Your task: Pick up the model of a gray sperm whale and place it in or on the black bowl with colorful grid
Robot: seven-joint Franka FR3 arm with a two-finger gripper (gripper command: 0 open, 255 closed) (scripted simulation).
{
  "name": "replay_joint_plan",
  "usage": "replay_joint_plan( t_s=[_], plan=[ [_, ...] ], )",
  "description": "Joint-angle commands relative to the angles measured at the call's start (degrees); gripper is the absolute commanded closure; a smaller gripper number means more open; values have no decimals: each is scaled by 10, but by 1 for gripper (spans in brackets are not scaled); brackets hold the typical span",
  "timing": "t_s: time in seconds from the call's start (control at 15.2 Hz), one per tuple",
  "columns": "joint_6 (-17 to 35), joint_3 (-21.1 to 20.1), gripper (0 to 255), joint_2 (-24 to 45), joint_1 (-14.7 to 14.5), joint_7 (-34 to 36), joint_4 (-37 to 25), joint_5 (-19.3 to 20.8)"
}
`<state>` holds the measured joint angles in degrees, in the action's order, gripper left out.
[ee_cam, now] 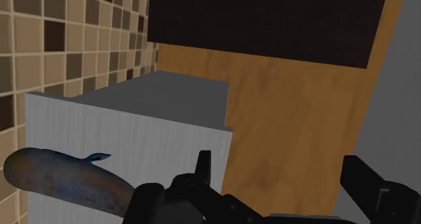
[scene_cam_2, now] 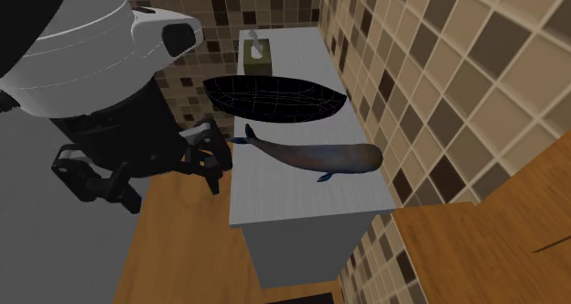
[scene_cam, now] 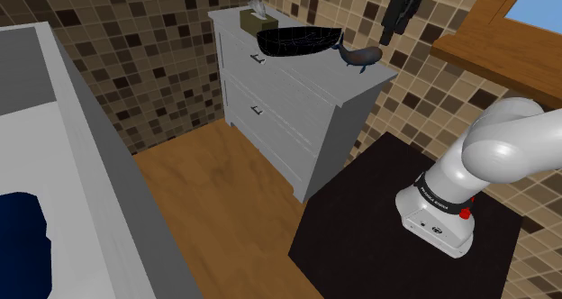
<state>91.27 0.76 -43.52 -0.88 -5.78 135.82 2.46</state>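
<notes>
Since the whale (scene_cam: 365, 58) is lying untouched on top of the dresser (scene_cam: 297, 117), I'd call this the approach step, with nothing grabbed yet.

Shoulder view: the whale is at the dresser's end nearest the stand (scene_cam: 360, 225). The black grid bowl (scene_cam: 297, 41) sits just beside it toward the dresser's middle, and the gripper (scene_cam: 399, 13) hangs well above that same end.

Second exterior view: the gripper (scene_cam_2: 169, 179) looks off to the dresser's drawer side, not over the whale (scene_cam_2: 320, 156), whose tail end points toward the gripper.

Wrist view: the fingers stand apart with nothing between them, and the whale (ee_cam: 61, 182) lies on the dresser top off to one side.

Next move, I reckon: swing over the dresser top, line the spread fingers across the whale's body, then drop down.
</notes>
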Motion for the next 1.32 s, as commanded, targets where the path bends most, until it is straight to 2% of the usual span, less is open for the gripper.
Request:
replay_joint_plan(
  t_s=[0.0,0.4,0.79,1.06,1.25],
  plan=[
    [0,0,0,0,0,0,0,0],
    [95,103,0,-9,-16,-204,64,68],
    [202,219,0,44,-45,-409,76,117],
    [274,302,0,109,-83,-550,55,122],
    [322,368,0,170,-126,-665,26,102]
  ],
)
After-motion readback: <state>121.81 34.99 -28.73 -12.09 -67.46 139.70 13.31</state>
